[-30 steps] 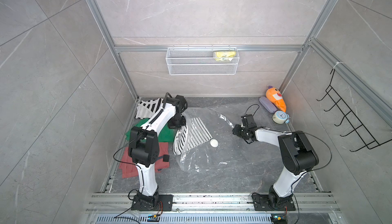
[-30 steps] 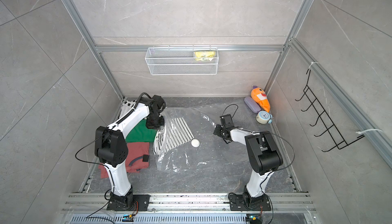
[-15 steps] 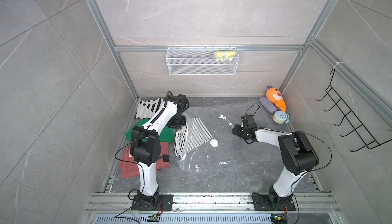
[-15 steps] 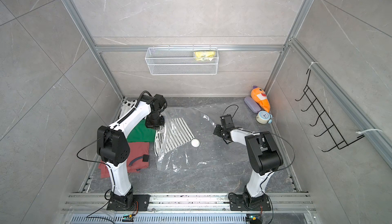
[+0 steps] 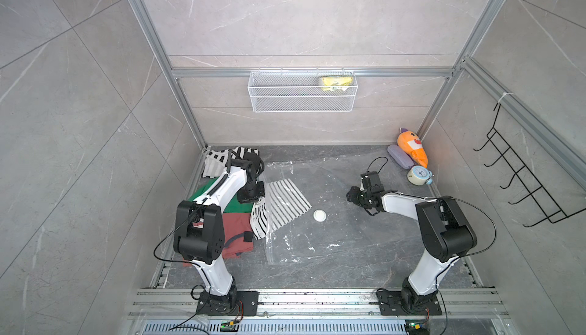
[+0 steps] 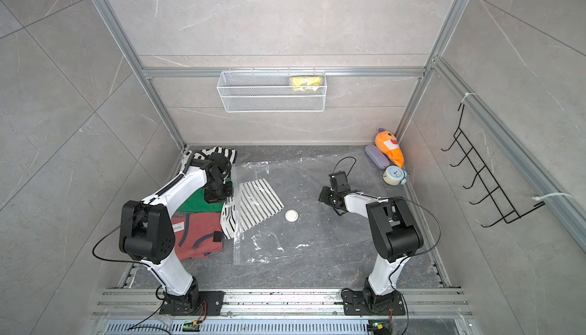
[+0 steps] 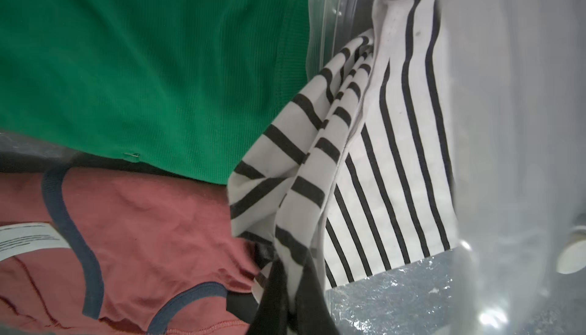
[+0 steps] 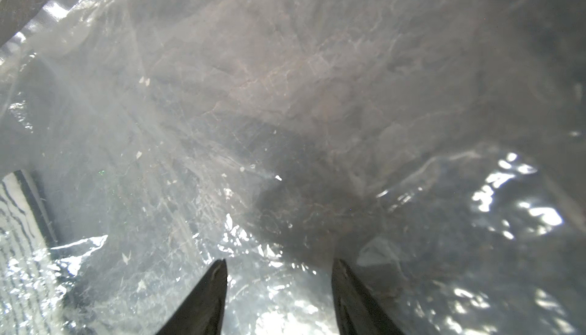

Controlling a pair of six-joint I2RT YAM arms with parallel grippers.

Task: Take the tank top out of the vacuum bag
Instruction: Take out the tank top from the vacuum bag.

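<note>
Clear plastic, the vacuum bag [image 5: 301, 244] lies spread flat. We see the striped tank top [image 5: 287, 201] partly out at its left edge, the left gripper [image 7: 285, 273] pinched tight on the cloth. The right gripper [image 8: 279, 263] sits part-open over the bag, holding nothing.

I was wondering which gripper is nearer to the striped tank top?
Left. The left gripper is shut on a bunched edge of the striped tank top at the edge of the vacuum bag; the right gripper stands open over the bag's other side, clear of the top.
</note>
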